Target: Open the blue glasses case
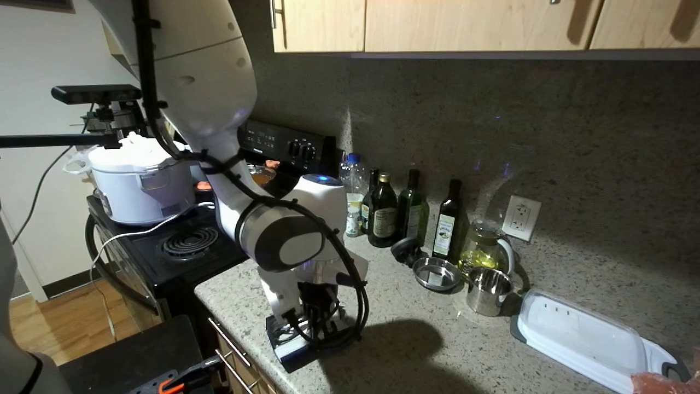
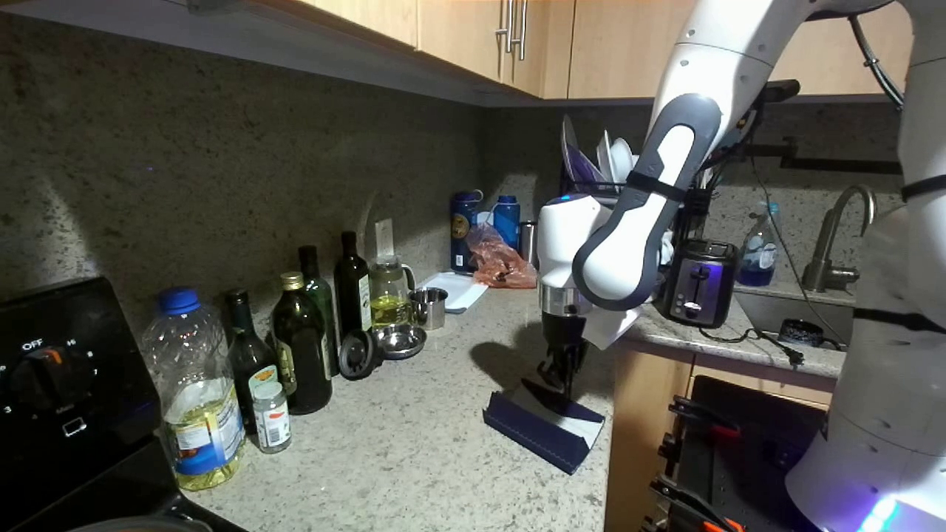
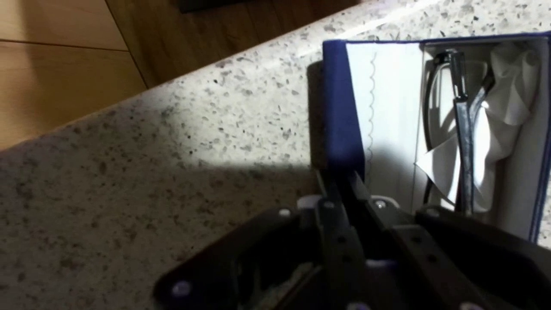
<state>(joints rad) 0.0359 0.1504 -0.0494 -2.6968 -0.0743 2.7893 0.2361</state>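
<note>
Wrist view: a white-lined, navy-blue oblong glasses case (image 3: 392,103) lies open near the edge of a pale speckled stone table (image 3: 241,125), dark-framed glasses (image 3: 465,146) inside. The jaws of the black metal gripper (image 3: 339,178) stand slightly apart, astride its blue flap (image 3: 342,112); whether they squeeze it, I cannot tell.

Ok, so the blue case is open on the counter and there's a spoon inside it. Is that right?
Almost! Only the last bit is wrong: the wrist view shows that what lies inside is a pair of glasses. The rest is right: the blue case is open on the counter.
</note>
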